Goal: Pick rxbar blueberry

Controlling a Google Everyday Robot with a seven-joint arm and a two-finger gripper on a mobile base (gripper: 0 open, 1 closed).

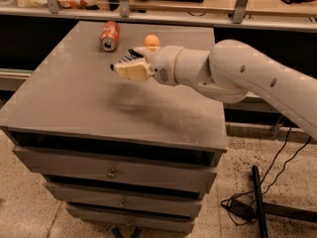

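Observation:
My gripper [125, 66] is held in the air above the middle of the grey cabinet top [74, 103], reaching in from the right on the white arm [237, 73]. It is shut on the rxbar blueberry [131, 56], a dark wrapper with white print that shows only as a small edge between the cream fingers [132, 72]. The bar is lifted clear of the surface, and a shadow lies on the top below it.
A red soda can [109, 35] lies on its side at the back of the top. A small orange fruit [151, 40] sits behind the gripper. Drawers [114, 172] are below. Black cables and a stand [257, 202] lie on the floor at right.

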